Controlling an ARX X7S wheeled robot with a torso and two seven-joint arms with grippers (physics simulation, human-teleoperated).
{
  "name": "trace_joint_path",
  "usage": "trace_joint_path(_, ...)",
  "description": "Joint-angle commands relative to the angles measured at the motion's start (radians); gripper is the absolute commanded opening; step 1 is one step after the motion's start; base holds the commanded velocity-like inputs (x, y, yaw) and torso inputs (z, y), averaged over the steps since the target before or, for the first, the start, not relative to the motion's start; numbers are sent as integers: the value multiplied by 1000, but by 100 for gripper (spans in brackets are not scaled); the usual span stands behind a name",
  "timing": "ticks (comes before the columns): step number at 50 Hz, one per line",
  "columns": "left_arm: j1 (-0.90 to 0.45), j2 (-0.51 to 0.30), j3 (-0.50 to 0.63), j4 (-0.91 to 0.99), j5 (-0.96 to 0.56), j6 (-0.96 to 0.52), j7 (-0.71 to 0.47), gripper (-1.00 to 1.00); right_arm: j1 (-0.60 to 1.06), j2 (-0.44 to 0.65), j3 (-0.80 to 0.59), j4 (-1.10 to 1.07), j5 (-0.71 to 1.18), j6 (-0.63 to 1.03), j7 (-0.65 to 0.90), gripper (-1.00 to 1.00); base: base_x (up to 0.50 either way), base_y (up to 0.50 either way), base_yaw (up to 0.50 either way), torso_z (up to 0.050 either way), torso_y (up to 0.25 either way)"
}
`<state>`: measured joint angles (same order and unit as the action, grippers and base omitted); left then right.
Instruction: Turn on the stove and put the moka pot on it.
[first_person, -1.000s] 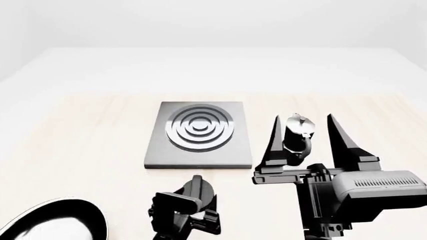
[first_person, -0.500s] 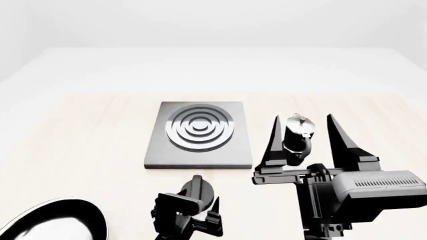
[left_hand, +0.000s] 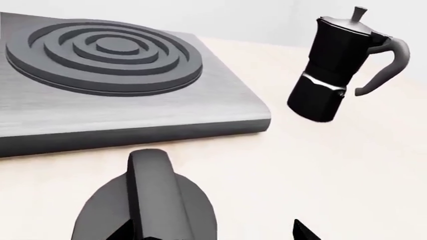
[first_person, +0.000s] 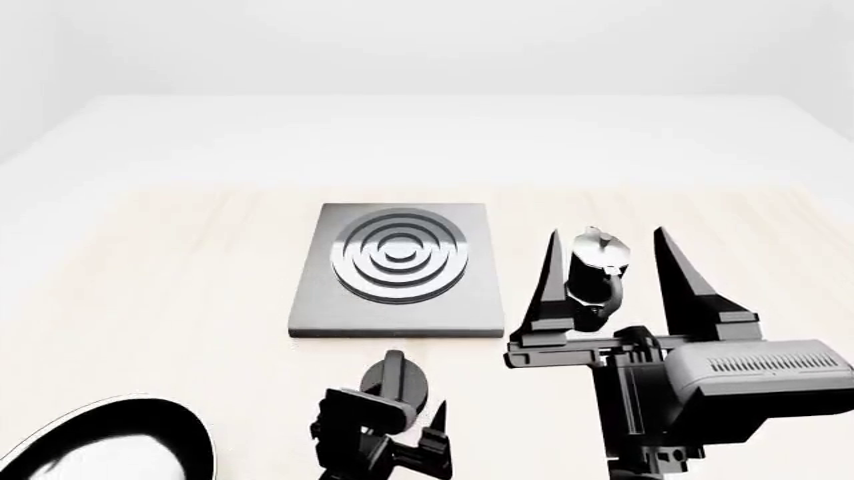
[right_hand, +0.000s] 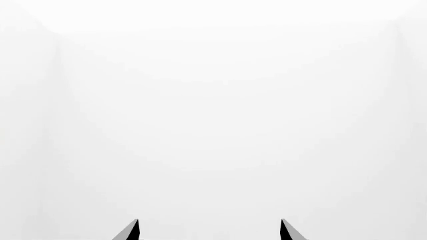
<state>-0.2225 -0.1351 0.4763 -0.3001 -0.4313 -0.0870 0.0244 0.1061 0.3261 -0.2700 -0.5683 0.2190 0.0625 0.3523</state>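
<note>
The stove (first_person: 398, 300) is a flat grey plate with ring burner (left_hand: 103, 52) at mid-table. Its round black knob (first_person: 396, 378) lies on the table just in front of it. My left gripper (first_person: 400, 425) is open right in front of the knob (left_hand: 150, 200); one fingertip overlaps the knob's edge, the other stands on bare table. The black moka pot (first_person: 594, 275) stands upright to the right of the stove, also in the left wrist view (left_hand: 333, 65). My right gripper (first_person: 606, 234) is open; the pot shows between its fingers in the head view, but the right wrist view (right_hand: 209, 230) shows only white wall.
A black frying pan (first_person: 107, 440) sits at the near left corner of the head view. The light wooden table (first_person: 174, 260) stretches left of the stove, with a white wall behind it.
My left gripper has shifted slightly right and nearer to the robot in front of the knob. The right arm, the pot and the stove have not moved.
</note>
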Motion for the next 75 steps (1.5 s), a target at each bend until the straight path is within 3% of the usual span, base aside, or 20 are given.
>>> trace_joint_path(1, 0, 5, 25, -5, -8, -6, 12, 100, -2, 2, -2, 5, 2, -8, 3, 100, 0, 0, 0, 0, 0)
trace_joint_path(32, -47, -20, 50, 83, -16, -61, -24, 100, -8, 8, -13, 18, 6, -25, 9, 100, 0, 0, 0, 0, 0)
trace_joint_path(48, -29, -91, 75, 401, 54, -73, -120, 100, -5, 13, -18, 13, 12, -19, 13, 100, 0, 0, 0, 0, 0)
trace_joint_path(55, -8, -129, 104, 556, 162, -11, -165, 100, -2, 11, -24, 21, 12, -25, 12, 100, 0, 0, 0, 0, 0)
trace_joint_path(65, 13, -169, 89, 626, 342, 86, -271, 100, 3, 19, -18, 7, 21, -12, 17, 100, 0, 0, 0, 0, 0)
trace_joint_path(75, 99, -193, -60, 702, 540, 229, -516, 100, 3, 29, -2, 19, 23, -17, 24, 100, 0, 0, 0, 0, 0)
